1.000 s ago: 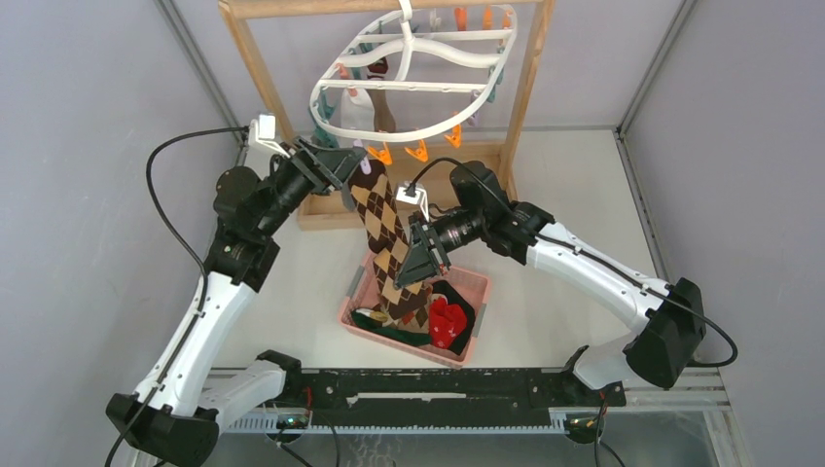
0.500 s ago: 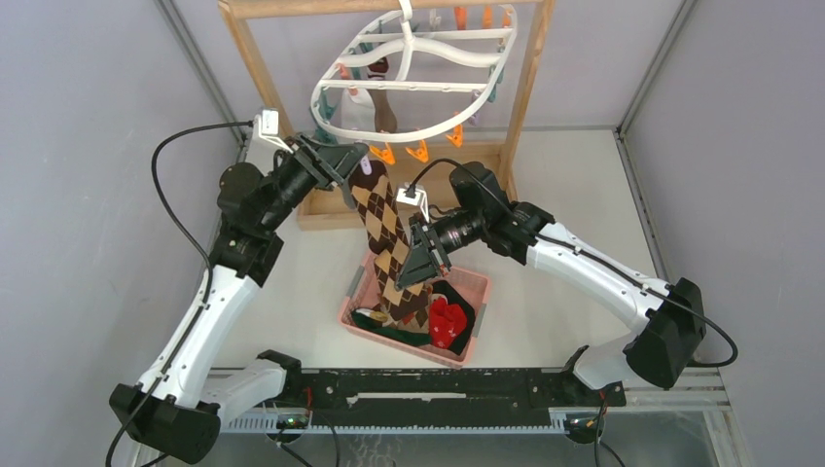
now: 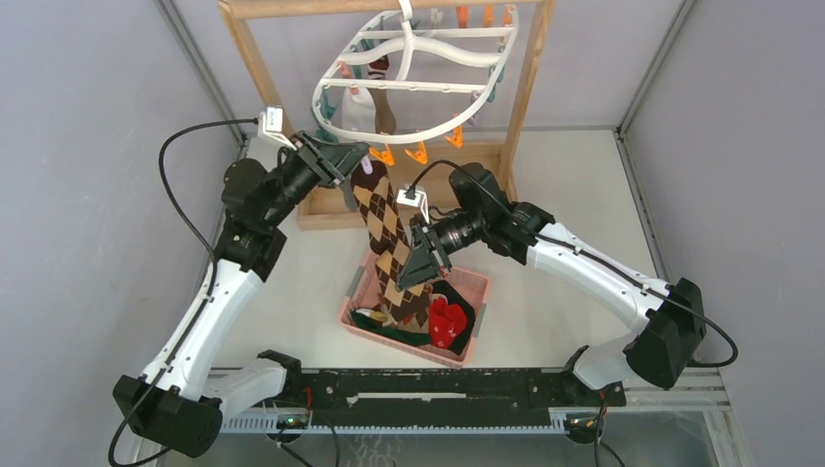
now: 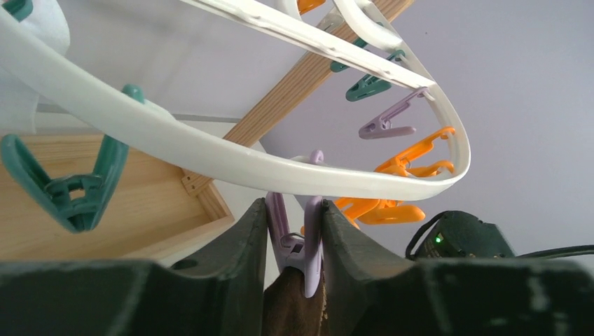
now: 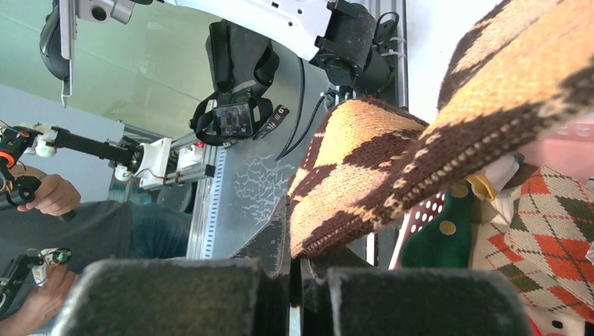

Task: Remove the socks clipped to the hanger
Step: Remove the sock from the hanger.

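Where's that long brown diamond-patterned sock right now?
In the top view the brown argyle sock stretches from a purple clip under the white plastic hanger down over the pink basket, the right jaws gripping it.

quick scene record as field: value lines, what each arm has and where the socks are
left gripper: jaws pinching the purple clip that holds the argyle sock
right gripper: jaws shut on the argyle sock's lower part, over the pink basket
argyle sock: top clipped, hanging slanted between the two arms
hanger: hung from the wooden frame; other socks clipped under it
pink basket: holds several socks, including a red sock
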### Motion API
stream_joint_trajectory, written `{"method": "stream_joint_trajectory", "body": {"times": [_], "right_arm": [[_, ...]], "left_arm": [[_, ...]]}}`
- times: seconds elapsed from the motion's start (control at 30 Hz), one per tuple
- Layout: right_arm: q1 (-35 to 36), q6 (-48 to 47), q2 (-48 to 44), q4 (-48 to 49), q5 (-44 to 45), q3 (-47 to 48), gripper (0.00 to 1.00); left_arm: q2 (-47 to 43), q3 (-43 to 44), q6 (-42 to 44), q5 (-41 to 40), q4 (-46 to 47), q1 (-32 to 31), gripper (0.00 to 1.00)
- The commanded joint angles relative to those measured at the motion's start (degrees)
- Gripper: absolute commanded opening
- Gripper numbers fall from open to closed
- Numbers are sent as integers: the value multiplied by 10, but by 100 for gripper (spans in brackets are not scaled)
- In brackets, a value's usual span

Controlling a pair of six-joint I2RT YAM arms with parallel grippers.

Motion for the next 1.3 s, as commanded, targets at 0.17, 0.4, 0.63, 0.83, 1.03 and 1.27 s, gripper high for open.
{"method": "stream_joint_trajectory", "body": {"times": [0.17, 0.4, 0.63, 0.83, 1.03, 1.27], "right_arm": [[6, -22, -21, -11, 4, 9, 0], [9, -50, -22, -49, 17, 8, 0], [15, -83, -31, -99, 45, 8, 0], [15, -83, -53, -99, 56, -14, 0], [16, -84, -58, -103, 64, -30, 0], [16, -83, -48, -120, 120, -30, 1]], "left_arm": [[19, 59, -11, 27, 22, 11, 10], [18, 66, -2, 26, 0, 13, 0], [9, 61, 3, 24, -13, 16, 0], [3, 58, 3, 23, -17, 19, 0], [-2, 53, 1, 20, -21, 20, 0], [-11, 60, 19, 5, -90, 20, 2]]}}
